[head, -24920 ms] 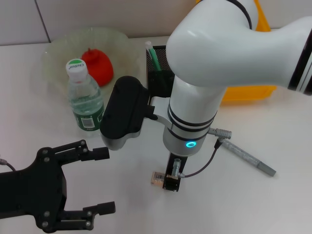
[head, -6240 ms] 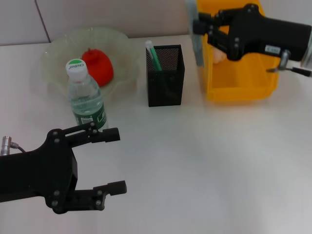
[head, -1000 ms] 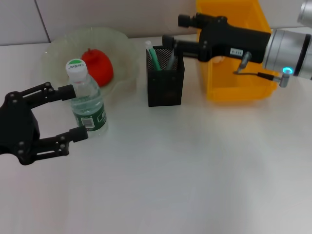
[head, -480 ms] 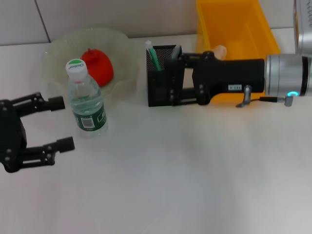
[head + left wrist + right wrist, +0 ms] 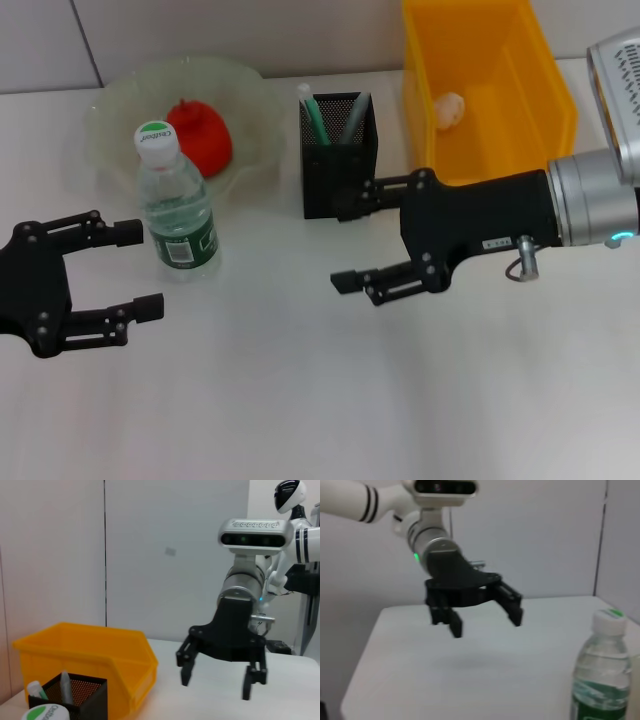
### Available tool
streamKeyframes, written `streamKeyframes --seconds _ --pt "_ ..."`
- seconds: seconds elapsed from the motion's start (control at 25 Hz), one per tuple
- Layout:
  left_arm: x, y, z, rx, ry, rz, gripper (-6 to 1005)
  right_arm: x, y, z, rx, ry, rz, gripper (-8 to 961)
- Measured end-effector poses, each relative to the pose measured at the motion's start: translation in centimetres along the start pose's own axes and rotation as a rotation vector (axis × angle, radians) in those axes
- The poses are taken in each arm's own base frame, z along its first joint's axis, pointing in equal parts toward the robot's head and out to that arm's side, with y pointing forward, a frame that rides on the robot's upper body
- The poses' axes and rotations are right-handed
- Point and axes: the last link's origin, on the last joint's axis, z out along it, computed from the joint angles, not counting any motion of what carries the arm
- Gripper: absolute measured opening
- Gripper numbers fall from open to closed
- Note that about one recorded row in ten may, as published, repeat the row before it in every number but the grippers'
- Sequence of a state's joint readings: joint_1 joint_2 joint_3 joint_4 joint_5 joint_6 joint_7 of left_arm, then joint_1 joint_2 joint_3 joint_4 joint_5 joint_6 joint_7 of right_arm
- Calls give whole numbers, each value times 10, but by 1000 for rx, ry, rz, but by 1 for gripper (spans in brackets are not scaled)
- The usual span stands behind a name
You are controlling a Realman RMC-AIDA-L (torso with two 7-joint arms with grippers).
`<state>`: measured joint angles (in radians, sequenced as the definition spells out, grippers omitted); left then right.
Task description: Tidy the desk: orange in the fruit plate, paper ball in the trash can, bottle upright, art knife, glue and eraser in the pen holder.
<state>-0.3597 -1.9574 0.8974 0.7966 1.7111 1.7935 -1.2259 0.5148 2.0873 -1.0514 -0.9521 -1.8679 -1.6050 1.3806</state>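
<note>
Nearest the robot, both grippers hover over the white desk [image 5: 300, 400]. Left gripper [image 5: 140, 270] sits at the left edge, fingers spread wide, nothing between them; its upper fingertip ends just beside the bottle [image 5: 177, 215] without touching. Right gripper [image 5: 350, 235] reaches in from the right at mid-desk, jaws likewise apart and empty, its upper finger close in front of the pen holder [image 5: 338, 165].

Bottle stands upright, green cap on top (label side faces the head camera), just in front of the fruit plate [image 5: 120, 110].

Farther back: the translucent plate holds the orange, which reads red-orange here. Pen holder, black mesh, contains a green-and-white stick [image 5: 313, 112] and a grey tool [image 5: 354, 117], probably the glue and art knife, though the view is too coarse to confirm; eraser not made out.

Far right, the yellow bin [image 5: 530, 150] holds the paper ball [image 5: 449, 107].
</note>
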Motion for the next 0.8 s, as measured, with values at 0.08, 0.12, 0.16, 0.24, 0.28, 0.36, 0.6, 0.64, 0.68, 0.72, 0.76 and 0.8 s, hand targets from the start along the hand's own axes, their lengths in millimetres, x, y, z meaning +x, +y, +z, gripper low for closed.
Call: streamKeyframes --seconds 0.08,0.12,0.16,0.24,0.28,0.36,0.6,0.64,0.68,0.72,0.76,0.8 --pt "0 0 1 1 0 1 801 0 1 0 -7 2 3 773" --pt "0 -1 3 4 2 4 801 0 2 -1 -17 6 9 773" --pt "0 -1 3 4 2 4 801 0 2 -1 -17 6 9 773" --pt "0 -1 5 1 3 5 801 2 3 -1 -21 12 12 773" --pt "0 -1 6 -2 3 6 801 2 4 -1 -24 18 13 773" --pt "0 0 9 -10 0 8 801 4 5 0 -31 30 14 773" --pt "-2 2 16 -30 -13 16 801 6 6 0 -38 36 19 773" --pt "-2 2 16 -30 -13 16 801 6 6 0 -38 36 19 773" --pt "-2 2 17 -31 -16 16 801 6 6 0 -39 37 19 773" --pt "-2 2 17 -33 -20 18 801 6 7 1 -45 39 18 773" --pt "-2 2 17 -33 -20 18 801 6 7 1 -45 39 18 773" --pt "-2 2 17 -33 -21 18 801 6 8 3 -54 43 17 773"
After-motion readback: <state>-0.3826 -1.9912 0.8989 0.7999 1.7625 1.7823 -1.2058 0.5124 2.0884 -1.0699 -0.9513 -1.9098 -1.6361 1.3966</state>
